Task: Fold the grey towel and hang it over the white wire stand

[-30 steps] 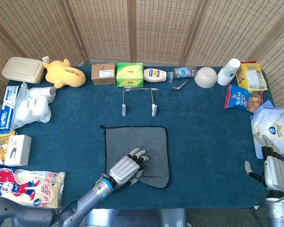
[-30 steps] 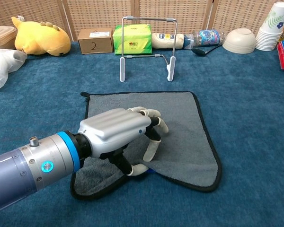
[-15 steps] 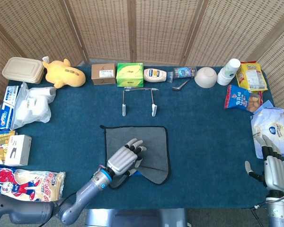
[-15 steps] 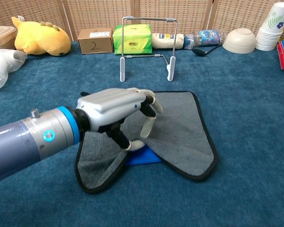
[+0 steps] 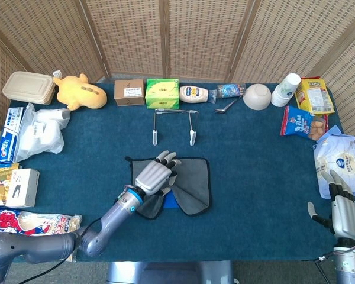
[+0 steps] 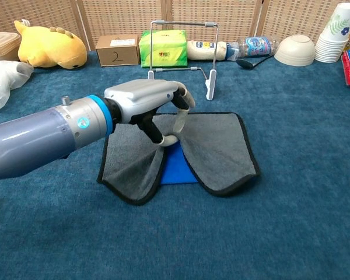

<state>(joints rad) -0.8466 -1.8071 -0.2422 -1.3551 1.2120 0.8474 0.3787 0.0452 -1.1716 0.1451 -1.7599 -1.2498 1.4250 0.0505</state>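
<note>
left hand (image 6: 154,108) is pinching the near edge of the towel (image 6: 221,149) between thumb and a finger, lifting it off the counter (image 6: 291,192) so the cloth tents up under the hand. the pinch sits mid-edge, so both near corners are drooping to either side while the far edge is lying flat; a blue patch (image 6: 178,166) is showing beneath the raised part, what it is i cannot tell. judging by the task, the hand is carrying the near edge toward 12 o'clock to lay it over the far half, first fold.

in the head view the towel (image 5: 192,183) is lying centre counter, and the stand (image 5: 173,124) is standing upright at 12 o'clock from it, apart, bare, so hanging is not yet done. keeping the stand straight ahead makes for a short carry once folded.

right hand (image 5: 344,214) is hovering at the 4 o'clock corner of the counter, fingers apart, holding nothing, well clear of the towel, just beside a white bag (image 5: 337,160).

risk: the thin pinch may be slipping, or the fold landing skewed since the corners are hanging unevenly.
</note>
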